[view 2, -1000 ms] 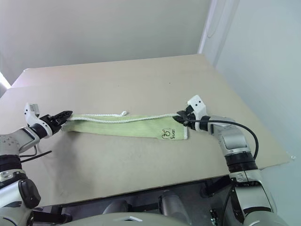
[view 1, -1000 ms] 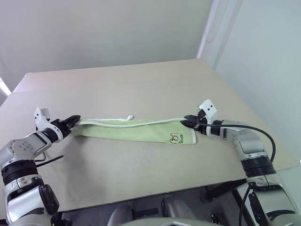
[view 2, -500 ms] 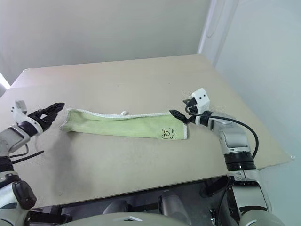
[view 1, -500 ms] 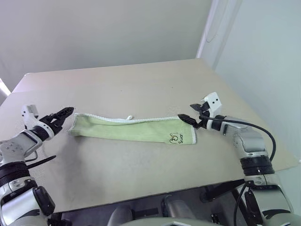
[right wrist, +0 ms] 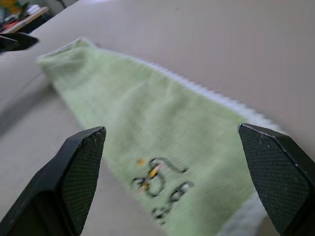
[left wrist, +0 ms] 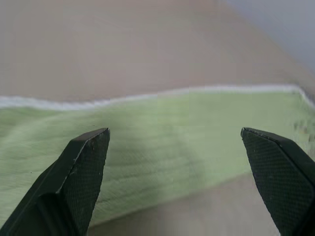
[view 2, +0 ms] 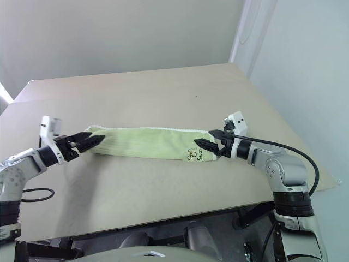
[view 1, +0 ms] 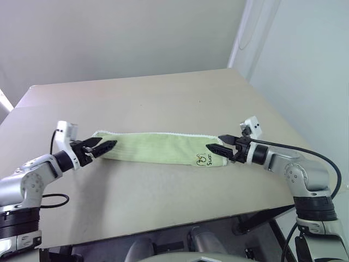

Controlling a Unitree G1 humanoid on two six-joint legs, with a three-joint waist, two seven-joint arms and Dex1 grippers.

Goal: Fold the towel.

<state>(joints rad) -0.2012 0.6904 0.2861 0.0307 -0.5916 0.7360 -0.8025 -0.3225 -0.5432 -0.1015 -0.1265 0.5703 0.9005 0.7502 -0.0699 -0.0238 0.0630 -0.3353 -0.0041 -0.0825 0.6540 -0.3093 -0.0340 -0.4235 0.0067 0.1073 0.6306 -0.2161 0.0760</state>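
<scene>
The towel (view 1: 158,147) lies flat on the tan table (view 1: 163,98) as a long, narrow light green strip with a white far edge. A dark embroidered mark (view 1: 202,159) sits near its right end. My left gripper (view 1: 104,145) is open at the strip's left end, fingertips just over the cloth and pointing right. At the right end my right gripper (view 1: 214,143) is open too, pointing left above the mark. The left wrist view has green cloth (left wrist: 162,132) between the spread fingers (left wrist: 83,162). The right wrist view has the towel (right wrist: 147,113) and mark (right wrist: 157,184) between its fingers (right wrist: 275,167).
The table's front edge (view 1: 180,221) runs close below both arms, and its right edge (view 1: 283,117) lies just past the right gripper. A black cable (view 1: 54,199) loops out from my left arm over the table. Bare tabletop stretches behind the towel.
Both grippers let go of the towel's white edge and opened wide. The lifted edge dropped and the strip lies flat. My left gripper swung in over the left end; the right drew back slightly.
</scene>
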